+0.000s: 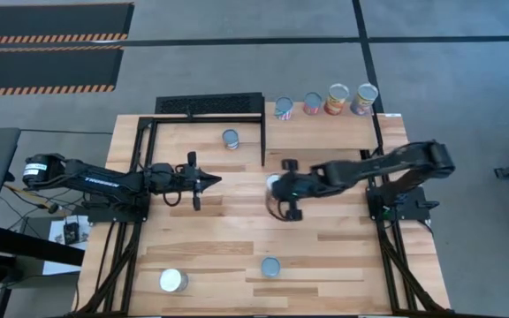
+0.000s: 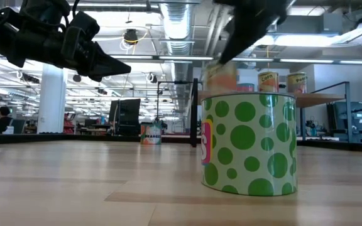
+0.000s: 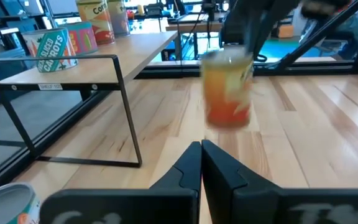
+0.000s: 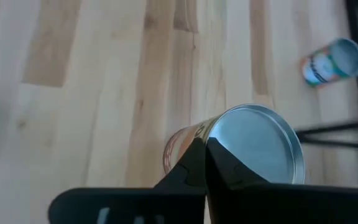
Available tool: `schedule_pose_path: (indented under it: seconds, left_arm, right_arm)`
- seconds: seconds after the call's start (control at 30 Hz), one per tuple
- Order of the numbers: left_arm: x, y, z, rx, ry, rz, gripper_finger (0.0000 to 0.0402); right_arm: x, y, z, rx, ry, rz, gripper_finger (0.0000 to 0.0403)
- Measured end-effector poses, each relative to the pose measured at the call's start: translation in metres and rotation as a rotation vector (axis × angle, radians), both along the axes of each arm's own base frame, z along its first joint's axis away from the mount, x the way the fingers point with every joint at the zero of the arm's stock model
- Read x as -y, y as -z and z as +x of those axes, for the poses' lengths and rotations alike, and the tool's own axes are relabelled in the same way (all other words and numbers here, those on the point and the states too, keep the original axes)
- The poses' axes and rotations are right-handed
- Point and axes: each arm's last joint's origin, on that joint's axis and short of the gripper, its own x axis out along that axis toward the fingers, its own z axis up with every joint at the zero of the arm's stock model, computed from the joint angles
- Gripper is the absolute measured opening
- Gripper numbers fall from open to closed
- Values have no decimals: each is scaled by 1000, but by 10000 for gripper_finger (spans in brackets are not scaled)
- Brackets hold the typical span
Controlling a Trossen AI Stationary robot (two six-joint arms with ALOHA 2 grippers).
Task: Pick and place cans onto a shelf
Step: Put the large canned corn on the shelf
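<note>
So the right gripper [image 1: 281, 188] is out over the middle of the tabletop [image 1: 343, 238], clamped around an orange-labelled can [image 3: 227, 89] with a silvery lid. In the right wrist view the fingers sit tight against the side of that can [image 4: 241, 146], and from the left wrist view it looks lifted clear of the wood, though it's blurry.

The left gripper [image 1: 208, 182] hangs above the tabletop just to that can's left, pointing at it, fingers pinched together on nothing.

Other cans: four are lined up along the back of the shelf [image 1: 325, 132], at [image 1: 283, 108], [image 1: 312, 103], [image 1: 337, 99] and [image 1: 364, 99]. One can [image 1: 230, 138] stands on the tabletop inside the black frame beside the shelf. Near the front edge there's a white-topped can [image 1: 173, 281] on the left and a green polka-dot can [image 2: 249, 144], which in the overhead view is the one at [image 1: 270, 267].
</note>
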Motion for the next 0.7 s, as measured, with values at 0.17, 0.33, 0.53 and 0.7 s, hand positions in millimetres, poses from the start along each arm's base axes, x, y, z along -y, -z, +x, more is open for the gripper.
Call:
schedule_pose_path:
  seconds: [0.17, 0.33, 0.53, 0.7]
  left_arm:
    - [0, 0, 0, 0, -7, 1, 2]
    - [0, -1, 0, 6, -8, 1, 2]
    - [0, -1, 0, 14, -8, -4, 2]
    - [0, -1, 0, 15, -8, -4, 2]
  right_arm:
    - [-9, -36, -47, 45, 139, 51, 7]
    - [6, -65, -86, 68, 358, 1, 8]
    - [48, -82, -112, 28, 570, -78, 9]
    - [88, -84, -121, -22, 694, -133, 9]
